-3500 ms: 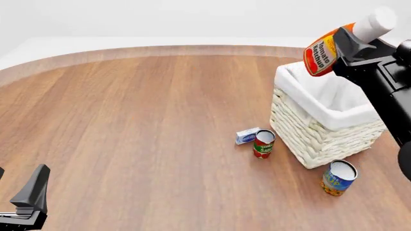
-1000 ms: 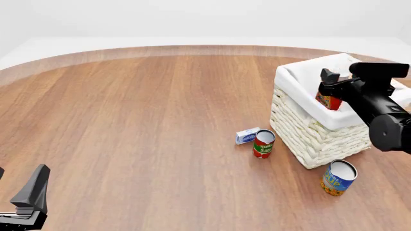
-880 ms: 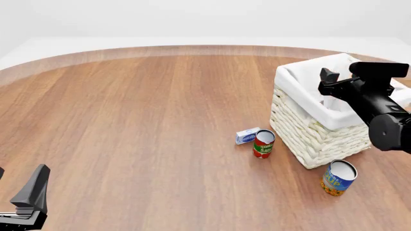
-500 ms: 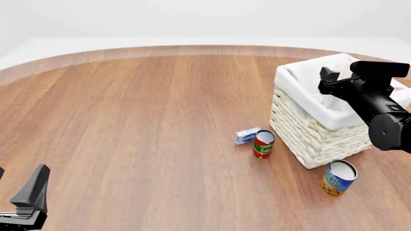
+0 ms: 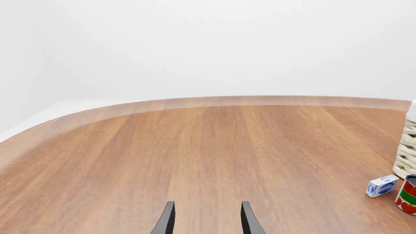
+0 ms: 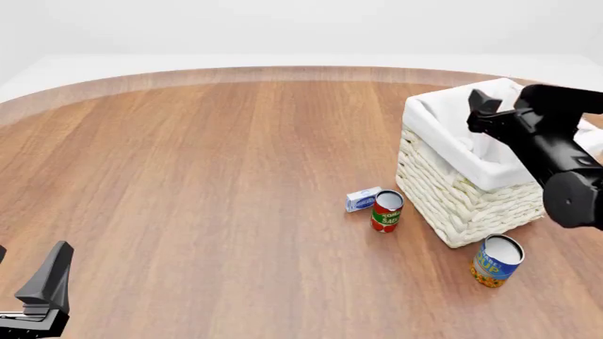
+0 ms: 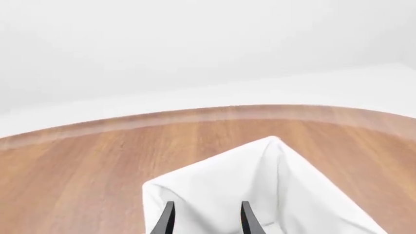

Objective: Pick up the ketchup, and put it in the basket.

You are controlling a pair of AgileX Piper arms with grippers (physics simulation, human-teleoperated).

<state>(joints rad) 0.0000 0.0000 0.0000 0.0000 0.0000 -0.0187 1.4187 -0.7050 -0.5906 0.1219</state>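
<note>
The ketchup is out of view in every frame. The basket (image 6: pixel 452 205) stands at the right of the table; its white lining (image 7: pixel 221 180) fills the lower part of the right wrist view, and its edge (image 5: pixel 408 156) shows in the left wrist view. My right gripper (image 6: pixel 482 113) hangs just above the basket's opening, open and empty, and it also shows in the right wrist view (image 7: pixel 206 219). My left gripper (image 6: pixel 47 282) is open and empty at the near left table edge, and it also shows in the left wrist view (image 5: pixel 205 219).
A short red-green tomato sauce can (image 6: pixel 386 210) and a small blue-white box (image 6: pixel 363 199) sit just left of the basket. A blue-yellow can (image 6: pixel 496 260) stands in front of the basket. The can (image 5: pixel 408 195) and box (image 5: pixel 381 185) show in the left wrist view.
My right gripper brought the ketchup down into the basket and let it go; the bottle dropped out of sight. The gripper has since risen slightly. The left arm has not moved.
</note>
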